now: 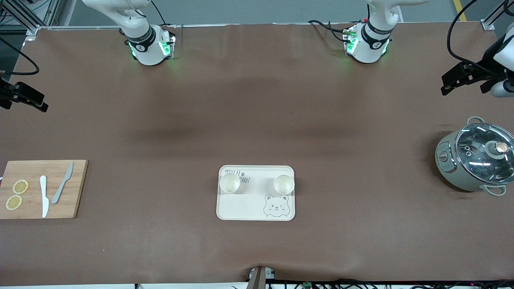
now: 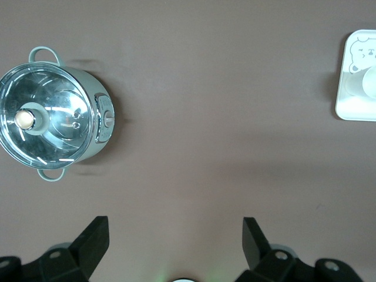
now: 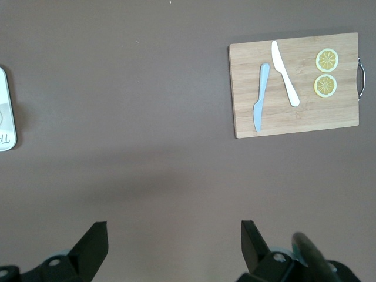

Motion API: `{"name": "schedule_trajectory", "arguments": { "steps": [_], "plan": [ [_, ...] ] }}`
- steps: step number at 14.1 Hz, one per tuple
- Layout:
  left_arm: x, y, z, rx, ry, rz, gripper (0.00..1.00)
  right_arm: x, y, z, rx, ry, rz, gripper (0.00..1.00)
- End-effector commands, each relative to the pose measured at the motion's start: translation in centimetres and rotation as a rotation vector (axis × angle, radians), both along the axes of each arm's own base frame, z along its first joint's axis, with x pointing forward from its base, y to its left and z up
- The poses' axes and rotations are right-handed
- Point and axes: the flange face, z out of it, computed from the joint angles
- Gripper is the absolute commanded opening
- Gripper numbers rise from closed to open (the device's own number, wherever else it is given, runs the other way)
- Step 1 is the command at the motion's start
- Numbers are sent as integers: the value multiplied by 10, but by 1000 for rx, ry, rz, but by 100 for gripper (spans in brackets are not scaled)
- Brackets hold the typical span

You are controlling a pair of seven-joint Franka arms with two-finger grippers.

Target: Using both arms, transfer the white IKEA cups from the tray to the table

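Wooden cutting board (image 1: 42, 189) lies at the right arm's end of the table w/ two lemon slices (image 1: 20, 186) (image 1: 13, 202), a white knife (image 1: 44, 196) & a grey knife (image 1: 62, 183) on it, knives side by side, slices on the board's outer end. Cream tray (image 1: 241, 208) w/ a bear print (image 1: 276, 206) sits mid-table, nearer the front camera. Grey-green pot (image 1: 461, 176) w/ a glass lid (image 1: 484, 150) & round knob stands at the left arm's end, well apart from the tray.

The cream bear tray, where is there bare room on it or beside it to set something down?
On the cream rectangular bear-printed tray, the strip near the bear is free; two white cups crowd its farther edge. Bare brown table lies between tray and wooden cutting board, and toward the grey lidded pot.
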Motion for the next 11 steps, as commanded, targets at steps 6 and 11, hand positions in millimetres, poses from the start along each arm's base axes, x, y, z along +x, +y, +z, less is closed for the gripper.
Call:
{"name": "schedule_trajectory", "arguments": {
  "steps": [6, 11],
  "plan": [
    [24, -32, -29, -9, 46, 71, 100, 15, 6, -17, 28, 28, -5, 100],
    [50, -54, -62, -23, 32, 36, 100, 35, 5, -65, 63, 117, -14, 100]
  ]
}}
